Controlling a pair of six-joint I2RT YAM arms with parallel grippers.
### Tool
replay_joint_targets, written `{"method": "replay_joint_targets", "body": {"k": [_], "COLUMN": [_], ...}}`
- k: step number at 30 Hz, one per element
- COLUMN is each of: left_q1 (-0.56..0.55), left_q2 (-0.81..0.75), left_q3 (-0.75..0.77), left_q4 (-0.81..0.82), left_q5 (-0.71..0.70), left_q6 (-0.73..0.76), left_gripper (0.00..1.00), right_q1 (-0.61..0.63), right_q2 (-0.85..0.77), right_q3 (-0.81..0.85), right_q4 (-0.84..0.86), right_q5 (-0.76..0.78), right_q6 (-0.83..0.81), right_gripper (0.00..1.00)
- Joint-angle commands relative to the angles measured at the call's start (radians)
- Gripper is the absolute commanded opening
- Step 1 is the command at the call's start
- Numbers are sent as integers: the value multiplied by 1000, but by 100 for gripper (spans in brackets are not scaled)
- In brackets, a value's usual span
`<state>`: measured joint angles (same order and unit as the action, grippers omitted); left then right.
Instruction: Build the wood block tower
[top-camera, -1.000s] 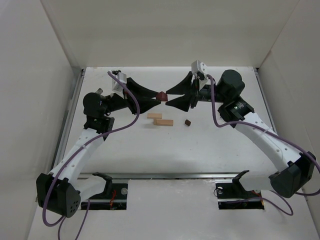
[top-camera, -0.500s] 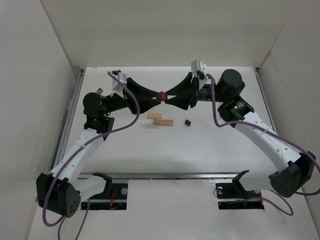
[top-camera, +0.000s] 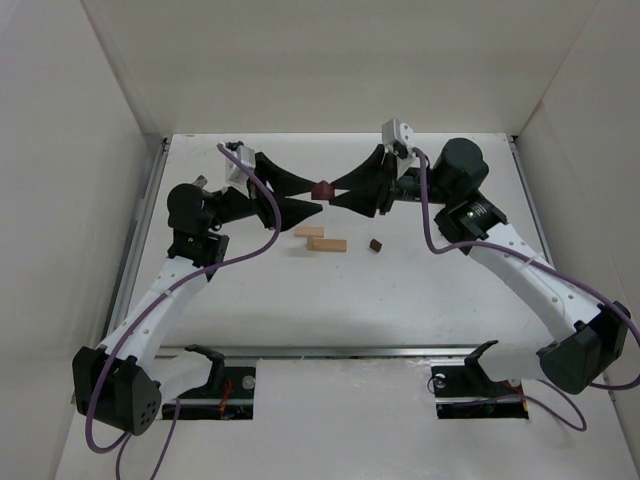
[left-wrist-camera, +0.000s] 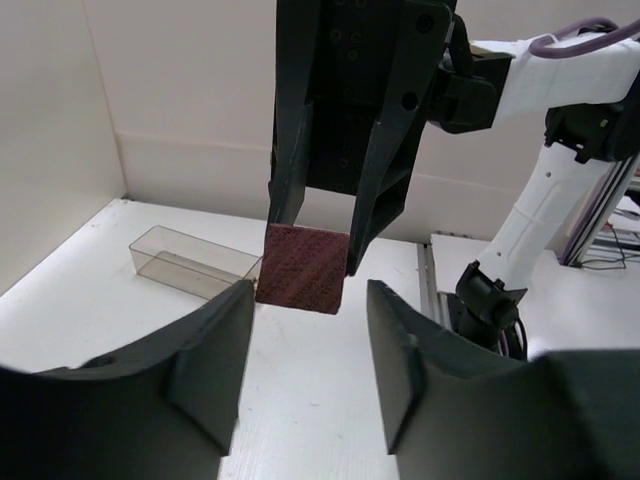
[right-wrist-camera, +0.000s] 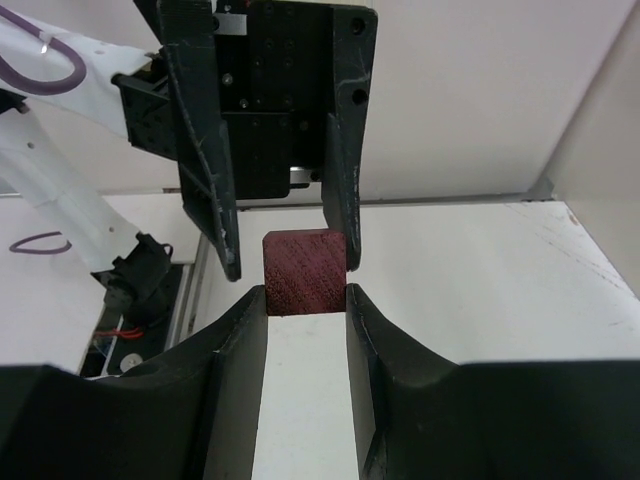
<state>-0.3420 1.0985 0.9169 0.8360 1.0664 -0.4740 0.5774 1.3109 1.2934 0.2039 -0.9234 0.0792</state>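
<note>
**Mid-air handoff, right arm has the block**

Looks like the pass-over step. The dark red block (right-wrist-camera: 305, 268) sits up in the air between the two arms, and the right end effector (right-wrist-camera: 305, 298) is clamped on it, fingers flush against both sides. The left end effector (left-wrist-camera: 308, 300) faces it tip to tip with its fingers apart, one on each side of the block. From the left wrist view neither of them seems to be squeezing it.

The two tan bars (top-camera: 318, 238) and a small dark piece (top-camera: 376, 244) lie on the worktop (top-camera: 400, 290), below the end effectors and a bit toward the bases.

My guess at what's next: the left grips the block again. Then the right lets go of it.
</note>
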Motion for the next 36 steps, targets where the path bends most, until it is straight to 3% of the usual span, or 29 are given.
{"method": "replay_joint_targets", "body": {"k": [1, 2, 8, 14, 18, 21, 23, 28, 32, 36], "left_q1": [0, 0, 0, 0, 0, -24, -49, -49, -49, -71], "left_q2": [-9, -9, -9, 15, 69, 119, 164, 231, 242, 264], "left_q3": [23, 34, 112, 301, 379, 448, 493, 609, 634, 654], "left_q4": [-9, -27, -286, -742, -975, -1095, -1297, -1431, -1480, -1564], "left_q5": [14, 14, 44, 26, -6, -16, -39, -51, -51, -51], "left_q6": [58, 75, 306, 927, 1188, 1280, 1458, 1525, 1557, 1618], "left_gripper": [47, 54, 69, 70, 68, 66, 66, 65, 57, 57], "right_q1": [9, 9, 9, 33, 65, 90, 90, 110, 110, 110], "right_q2": [-39, -39, -39, -29, -6, 19, 28, 28, 37, 37], "right_q3": [6, 6, 24, 98, 121, 130, 130, 130, 121, 121], "right_q4": [61, 46, -116, -444, -508, -517, -517, -506, -506, -497], "right_q5": [24, 24, 63, 244, 305, 343, 354, 354, 354, 354], "right_q6": [-41, -64, -163, -406, -449, -469, -469, -469, -478, -478], "right_gripper": [20, 19, 17, 17, 17, 17, 17, 17, 17, 17]}}
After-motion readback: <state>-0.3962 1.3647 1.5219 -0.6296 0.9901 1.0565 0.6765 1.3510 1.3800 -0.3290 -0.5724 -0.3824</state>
